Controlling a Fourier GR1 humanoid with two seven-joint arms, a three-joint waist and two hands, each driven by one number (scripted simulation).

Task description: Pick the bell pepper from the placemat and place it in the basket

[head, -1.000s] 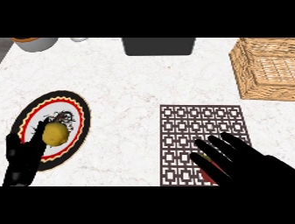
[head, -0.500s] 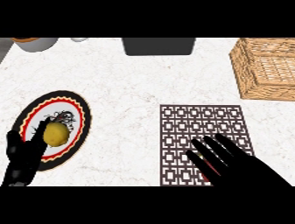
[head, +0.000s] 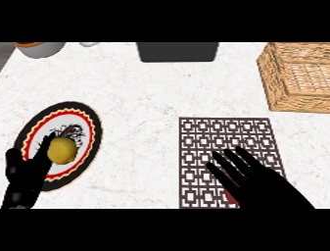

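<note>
1. The white marbled table (head: pixel 153 93) is filling the frame; a brown lattice placemat (head: pixel 225 142) is lying in the lower middle-right, and a woven basket (head: pixel 308 78) is sitting in the upper right, well apart from the placemat.
2. The right robot hand (head: pixel 258 179) is coming in from the lower right and lying over the lower part of the placemat, fingers straight and spread wide, pointing towards the upper left; it is holding nothing that shows.
3. The bell pepper cannot be made out clearly; only a thin red sliver (head: pixel 230 197) is showing at the left edge of the right robot hand on the placemat, and whether that is the pepper cannot be told.
4. A round plate (head: pixel 81 122) with a black and red rim is lying at the lower left; a yellow fruit (head: pixel 62 149) is resting on it.
5. The left robot hand (head: pixel 24 176) is showing at the lower left, fingers up and relaxed, overlapping the plate's lower edge just beside the yellow fruit.
6. A dark box (head: pixel 177 51) is standing at the top middle; a grey pot (head: pixel 41 48) and a small white thing (head: pixel 88 44) are sitting at the upper left.
</note>
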